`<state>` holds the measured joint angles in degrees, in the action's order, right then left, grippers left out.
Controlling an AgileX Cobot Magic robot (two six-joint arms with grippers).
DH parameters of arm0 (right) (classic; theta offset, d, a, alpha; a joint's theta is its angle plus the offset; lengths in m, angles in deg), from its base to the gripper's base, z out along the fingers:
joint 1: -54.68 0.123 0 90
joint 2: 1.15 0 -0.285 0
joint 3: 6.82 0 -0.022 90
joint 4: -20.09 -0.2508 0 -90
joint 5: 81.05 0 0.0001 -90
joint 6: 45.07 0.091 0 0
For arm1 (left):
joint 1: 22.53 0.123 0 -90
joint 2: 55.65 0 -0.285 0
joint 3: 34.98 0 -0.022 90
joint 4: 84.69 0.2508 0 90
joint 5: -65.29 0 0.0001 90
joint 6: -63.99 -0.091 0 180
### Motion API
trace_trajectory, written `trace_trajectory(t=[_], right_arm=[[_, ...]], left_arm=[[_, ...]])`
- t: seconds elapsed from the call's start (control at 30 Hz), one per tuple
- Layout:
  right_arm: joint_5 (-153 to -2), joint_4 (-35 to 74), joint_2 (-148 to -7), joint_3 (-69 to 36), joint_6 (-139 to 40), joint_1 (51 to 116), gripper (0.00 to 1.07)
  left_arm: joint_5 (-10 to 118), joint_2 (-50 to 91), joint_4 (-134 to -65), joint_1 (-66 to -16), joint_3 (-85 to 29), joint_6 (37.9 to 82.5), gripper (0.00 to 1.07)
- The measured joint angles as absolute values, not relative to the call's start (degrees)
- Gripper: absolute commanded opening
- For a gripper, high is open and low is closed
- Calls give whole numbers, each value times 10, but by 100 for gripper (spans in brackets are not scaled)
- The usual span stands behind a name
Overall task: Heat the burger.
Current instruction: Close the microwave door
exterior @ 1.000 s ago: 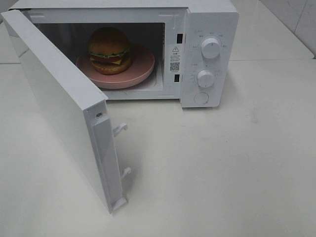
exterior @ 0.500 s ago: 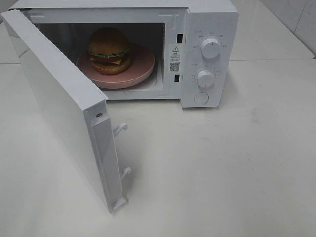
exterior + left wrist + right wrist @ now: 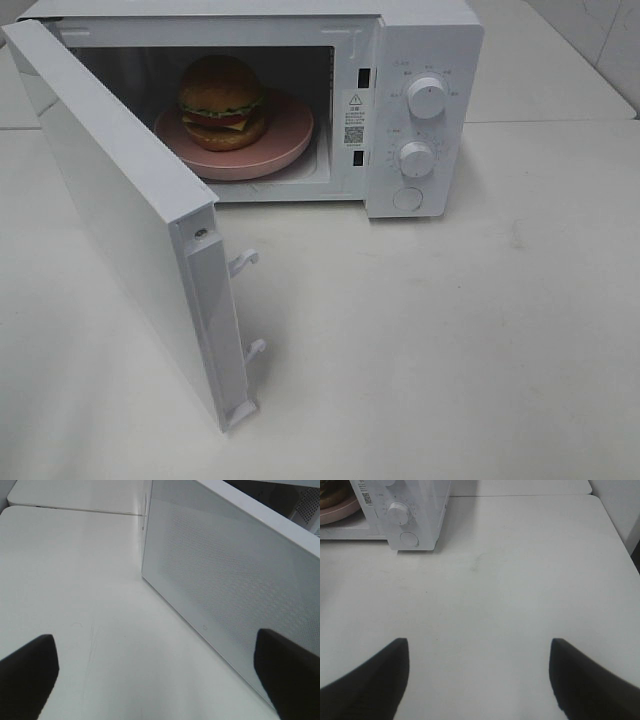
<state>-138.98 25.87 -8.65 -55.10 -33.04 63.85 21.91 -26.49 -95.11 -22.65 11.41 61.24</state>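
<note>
Two risks stand out. Both grippers, left and right, hang spread and empty, and the door is not yet shut. It stands just ahead of the left gripper, slanting past one finger. A push landing near the hinge, or glancing off its smooth face, may shove the microwave instead. The burger sits on the plate inside, beyond that door; the rim near the front lip might catch it. Only table lies between the right gripper and the knobs ahead.
</note>
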Motion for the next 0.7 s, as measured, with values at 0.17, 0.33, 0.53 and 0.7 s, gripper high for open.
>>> trace_trajectory(t=[0.17,0.33,0.53,0.7], right_arm=[[-1390,259,-87,-551,-330,638,75],[-1390,259,-87,-551,-330,638,75],[-1390,259,-87,-551,-330,638,75],[-1390,259,-87,-551,-330,638,75]], left_arm=[[250,-189,-973,-226,114,591,98],[288,-118,-990,-226,114,559,92],[341,-32,-994,-226,114,544,73],[367,30,-1003,-226,114,542,37]])
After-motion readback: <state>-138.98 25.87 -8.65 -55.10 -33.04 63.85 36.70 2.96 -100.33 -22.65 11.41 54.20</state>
